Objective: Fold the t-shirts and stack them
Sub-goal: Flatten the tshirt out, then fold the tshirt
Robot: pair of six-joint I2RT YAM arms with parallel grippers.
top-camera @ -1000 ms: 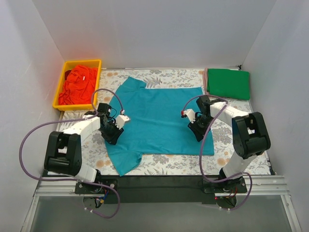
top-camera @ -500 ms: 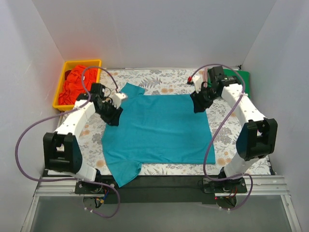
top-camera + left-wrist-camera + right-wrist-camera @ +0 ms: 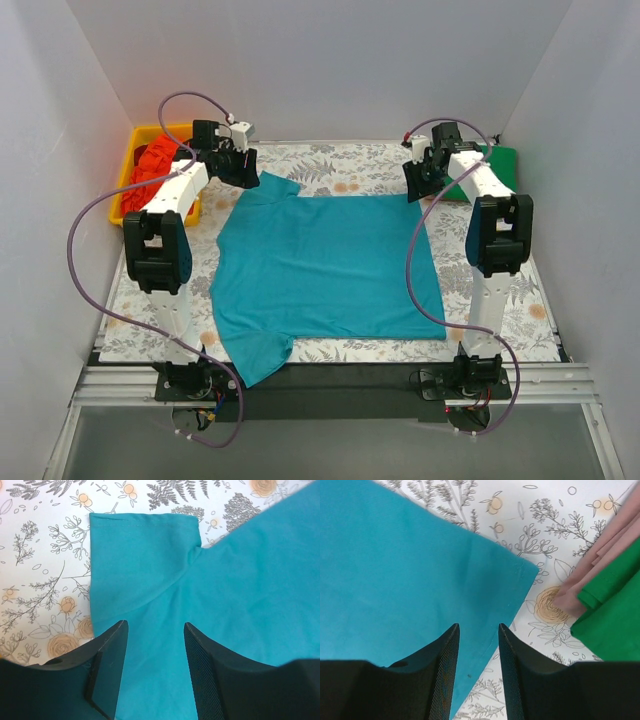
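Observation:
The teal-blue t-shirt (image 3: pixel 325 270) lies spread flat on the floral sheet (image 3: pixel 340 165). My left gripper (image 3: pixel 244 172) is open and empty over its far left sleeve (image 3: pixel 140 545); both fingers frame teal cloth in the left wrist view (image 3: pixel 155 630). My right gripper (image 3: pixel 413 188) is open and empty over the shirt's far right corner (image 3: pixel 522 572), seen ahead and to the right of its fingertips in the right wrist view (image 3: pixel 479 630). The folded bright green t-shirt (image 3: pixel 503 157) lies at the back right, also in the right wrist view (image 3: pixel 615 615). The orange-red t-shirt (image 3: pixel 155 165) is bunched in the yellow bin.
The yellow bin (image 3: pixel 120 205) stands at the back left, beside the left arm. A pinkish cloth edge (image 3: pixel 600 555) shows under the green shirt. White walls close in the back and both sides. The near sleeve (image 3: pixel 255 355) reaches the sheet's front edge.
Both arms have swung from the shirt's middle sides out to its far corners. The shirt now lies flatter and squarer. Both grippers stay open.

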